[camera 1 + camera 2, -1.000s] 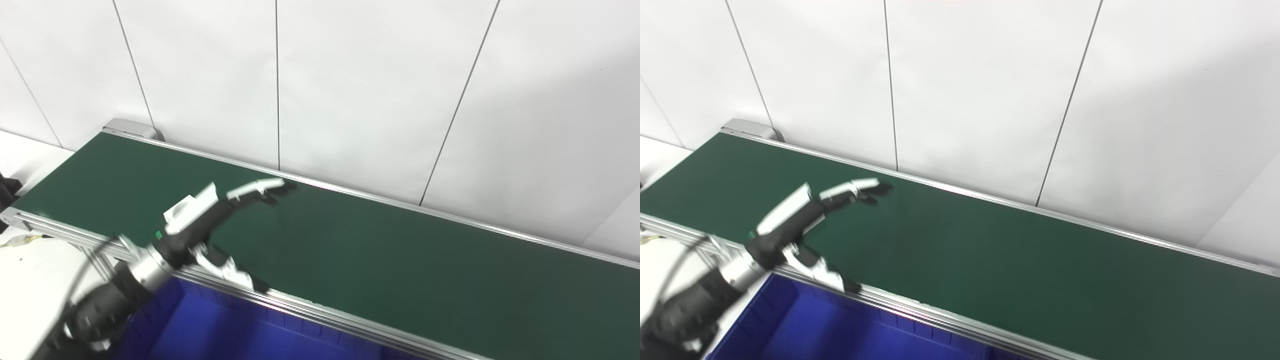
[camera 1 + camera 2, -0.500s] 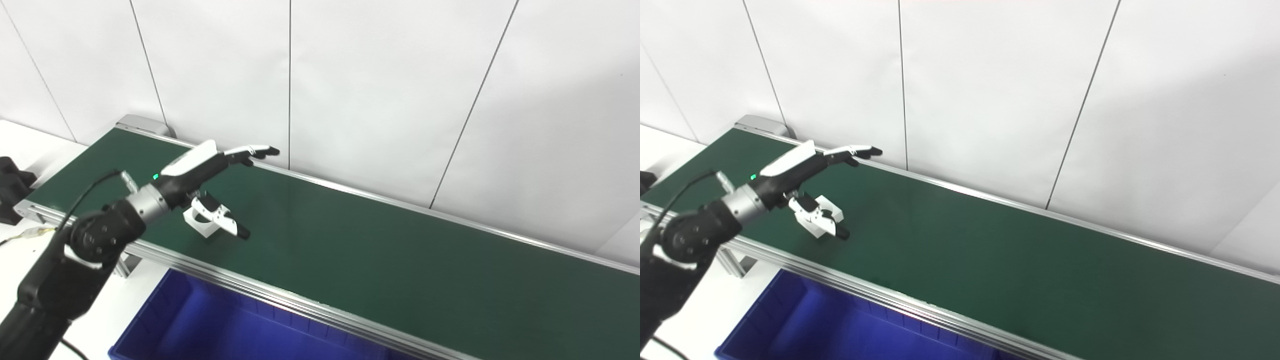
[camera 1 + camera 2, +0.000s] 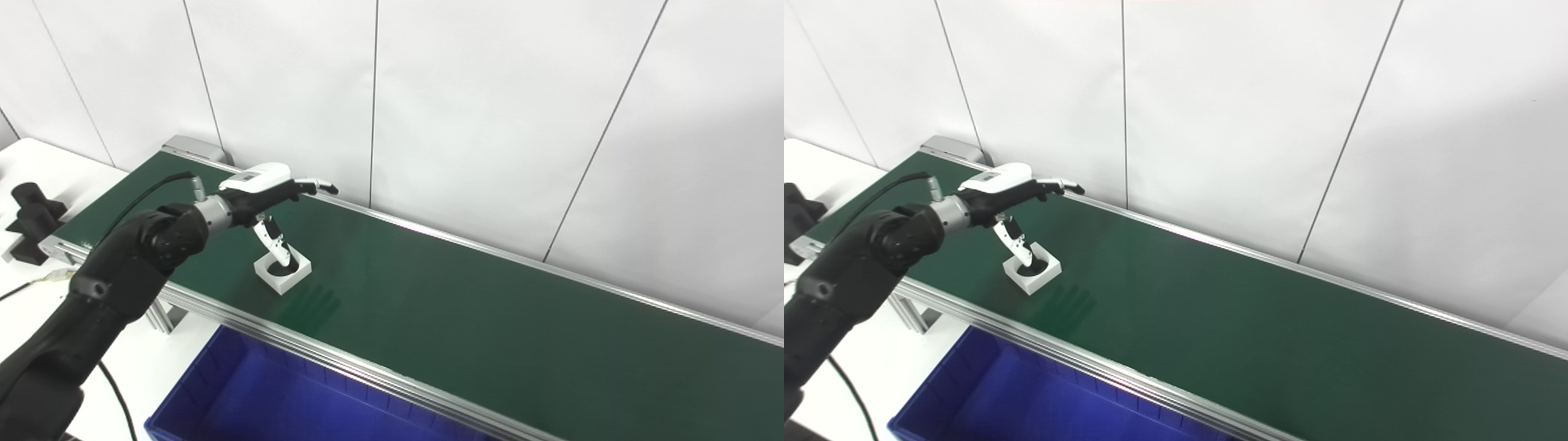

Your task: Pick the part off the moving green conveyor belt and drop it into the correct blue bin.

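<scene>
A white square part (image 3: 282, 274) with a round hole lies on the green conveyor belt (image 3: 459, 318) near its left end; it also shows in the right eye view (image 3: 1032, 274). My left hand (image 3: 266, 190) hovers over the belt just above and behind the part. Its fingers (image 3: 309, 185) are stretched out flat and apart from the thumb. The thumb (image 3: 274, 241) points down, its tip at the part's hole. The hand holds nothing. My right hand is out of view.
A blue bin (image 3: 294, 410) stands below the belt's near rail (image 3: 343, 367). A black object (image 3: 29, 222) sits on the white table at far left. A white panelled wall runs behind the belt.
The camera has shifted. My left hand rose from the near rail and moved out over the belt. The white part came into view under it, and the thumb now dips into its hole.
</scene>
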Available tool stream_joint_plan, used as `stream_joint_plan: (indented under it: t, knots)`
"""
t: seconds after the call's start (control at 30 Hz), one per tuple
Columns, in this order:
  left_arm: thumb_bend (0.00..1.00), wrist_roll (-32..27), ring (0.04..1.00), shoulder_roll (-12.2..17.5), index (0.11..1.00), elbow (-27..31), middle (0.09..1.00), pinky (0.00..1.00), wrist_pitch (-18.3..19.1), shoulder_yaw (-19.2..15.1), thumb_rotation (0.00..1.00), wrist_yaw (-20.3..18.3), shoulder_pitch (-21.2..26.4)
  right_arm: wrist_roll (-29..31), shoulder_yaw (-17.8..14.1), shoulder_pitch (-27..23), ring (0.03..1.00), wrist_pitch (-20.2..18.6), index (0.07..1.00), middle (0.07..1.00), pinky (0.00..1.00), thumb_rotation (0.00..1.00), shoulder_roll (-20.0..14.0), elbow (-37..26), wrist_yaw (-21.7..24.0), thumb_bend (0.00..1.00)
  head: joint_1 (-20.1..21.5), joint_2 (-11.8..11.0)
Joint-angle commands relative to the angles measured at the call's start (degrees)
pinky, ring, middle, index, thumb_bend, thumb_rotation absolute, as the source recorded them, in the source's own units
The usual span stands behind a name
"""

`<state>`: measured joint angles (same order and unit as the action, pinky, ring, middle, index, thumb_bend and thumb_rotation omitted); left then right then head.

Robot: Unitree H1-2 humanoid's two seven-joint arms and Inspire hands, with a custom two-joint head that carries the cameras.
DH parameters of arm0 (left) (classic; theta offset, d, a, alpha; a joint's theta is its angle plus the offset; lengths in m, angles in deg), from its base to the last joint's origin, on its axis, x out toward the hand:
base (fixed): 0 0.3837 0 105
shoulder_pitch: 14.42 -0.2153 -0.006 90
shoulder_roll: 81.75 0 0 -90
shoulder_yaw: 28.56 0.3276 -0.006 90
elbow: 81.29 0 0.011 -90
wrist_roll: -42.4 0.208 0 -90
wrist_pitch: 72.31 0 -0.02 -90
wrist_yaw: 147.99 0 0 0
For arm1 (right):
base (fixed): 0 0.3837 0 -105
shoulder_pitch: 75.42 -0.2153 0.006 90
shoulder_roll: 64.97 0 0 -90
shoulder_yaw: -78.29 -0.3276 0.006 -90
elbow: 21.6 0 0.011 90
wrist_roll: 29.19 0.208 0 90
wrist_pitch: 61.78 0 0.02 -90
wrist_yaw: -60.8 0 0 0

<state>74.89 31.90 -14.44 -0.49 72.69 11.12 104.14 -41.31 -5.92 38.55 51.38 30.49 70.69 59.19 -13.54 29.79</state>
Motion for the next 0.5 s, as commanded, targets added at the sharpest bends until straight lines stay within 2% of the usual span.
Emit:
stream_joint_plan:
  t: [0.0,0.23,0.47]
  knots:
    - [0.92,2.82,0.855,2.65,0.874,-0.95,0.914,0.78,-0.47,0.53,0.12,2.55,3.75,0.77,-0.28,-0.18,0.77,3.0,0.83,0.825,0.71,0.2,-0.03,-0.79,-0.05,0.89,-0.08,0.31]
    - [0.94,7.99,0.914,2.36,0.88,-4.14,0.928,0.87,-1.65,3.79,0.15,4.66,5.51,-0.22,-0.36,-0.38,0.76,3.1,0.824,0.814,0.7,0.22,0.12,-0.87,-0.54,0.89,-0.22,0.5]
    - [0.95,10.81,0.947,1.1,0.882,-5.97,0.952,0.9,-3.09,7.27,0.13,6.41,5.91,1.01,-0.36,0.22,0.768,2.01,0.826,0.821,0.71,0.21,0.35,-2.06,0.06,0.88,-0.3,0.82]
